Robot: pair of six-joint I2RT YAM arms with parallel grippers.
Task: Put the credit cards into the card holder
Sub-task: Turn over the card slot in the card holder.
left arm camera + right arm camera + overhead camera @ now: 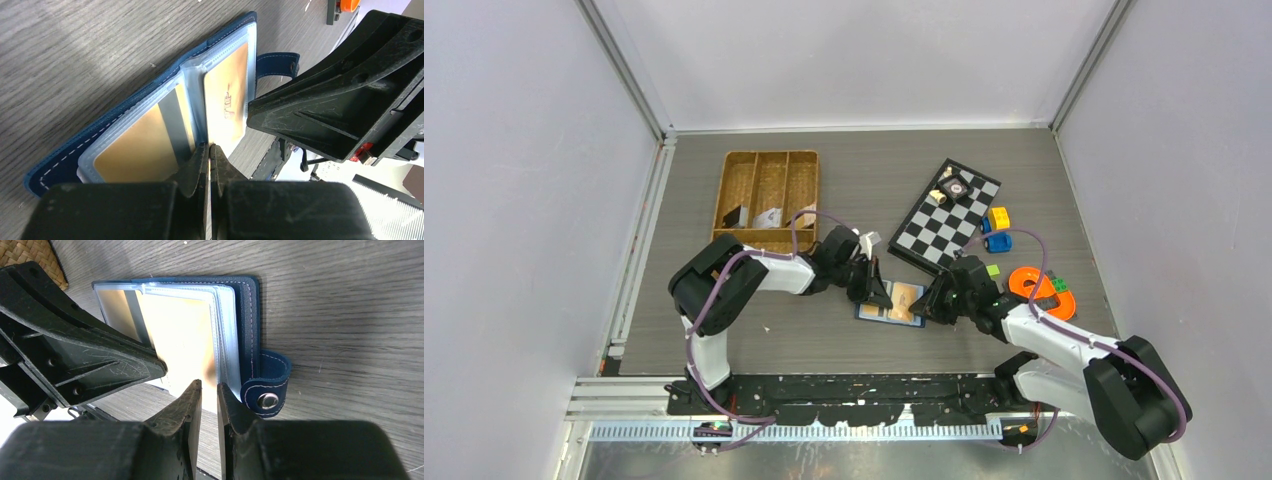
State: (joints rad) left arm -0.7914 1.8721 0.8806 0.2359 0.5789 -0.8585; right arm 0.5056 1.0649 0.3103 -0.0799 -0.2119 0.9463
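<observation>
Top: card holder [891, 303] lies open on table [854, 180] betw. left gripper [876, 292] & right gripper [936, 303].
Left wrist: left fingers pinch a tan card [194, 80]; another tan card [135, 150] is pocketed.
Right wrist: right fingers part open, at second tan card [182, 335], only partly in.

We list: navy-blue folding card holder [248, 305], matt leather-look cover with pale stitching; its clear plastic sleeves [227, 325], glossy; round metal snap stud [268, 400], shiny; orange-tan card [135, 150], smooth sheen; grey wood-grain table [350, 300], matt; black plastic left gripper [208, 150], scuffed
</observation>
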